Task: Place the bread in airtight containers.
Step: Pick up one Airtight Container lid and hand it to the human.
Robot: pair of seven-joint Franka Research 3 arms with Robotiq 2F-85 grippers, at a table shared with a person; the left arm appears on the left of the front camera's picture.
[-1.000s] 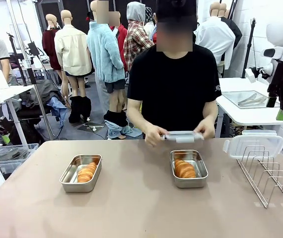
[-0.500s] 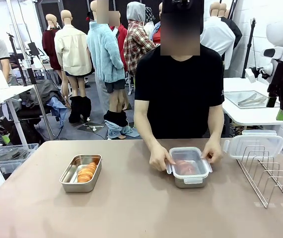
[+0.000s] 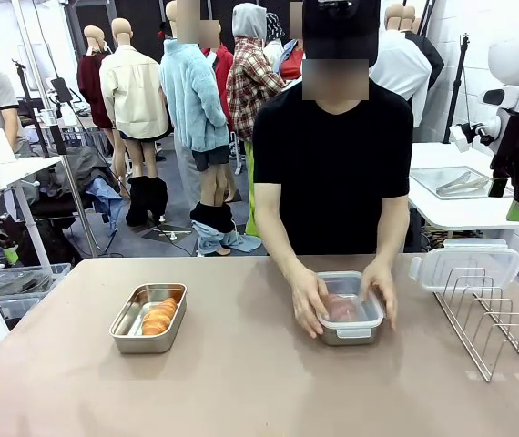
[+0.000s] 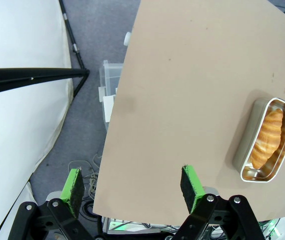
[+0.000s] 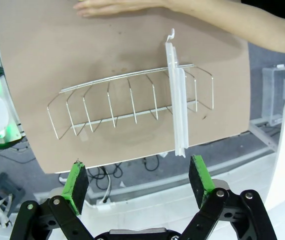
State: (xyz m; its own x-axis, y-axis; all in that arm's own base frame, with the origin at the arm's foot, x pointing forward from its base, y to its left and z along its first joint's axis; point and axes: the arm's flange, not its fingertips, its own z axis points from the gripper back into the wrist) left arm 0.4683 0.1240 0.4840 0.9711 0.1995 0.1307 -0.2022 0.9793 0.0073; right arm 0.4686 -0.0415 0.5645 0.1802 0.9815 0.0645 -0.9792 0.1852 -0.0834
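One piece of bread (image 3: 159, 316) lies in the uncovered left steel container (image 3: 130, 330). In the left wrist view that container (image 4: 246, 159) and its bread (image 4: 266, 137) sit far right of my open left gripper (image 4: 131, 172), which hangs over the table's left edge. The second piece of bread (image 3: 340, 308) shows dimly through a clear lid on the right container (image 3: 351, 335). The person's hands (image 3: 307, 305) press on both sides of that lid. My right gripper (image 5: 137, 162) stands open above the wire rack (image 5: 132, 107), holding nothing.
A second clear lid (image 5: 177, 100) stands on edge in the wire rack (image 3: 496, 319) at the table's right end. A plastic bin (image 4: 110, 87) sits on the floor past the left edge. The table (image 3: 241, 382) has bare room in front of both containers.
The person lowered the clear lid from in front of their body onto the right container and now presses it down with both hands. Neither arm has moved.
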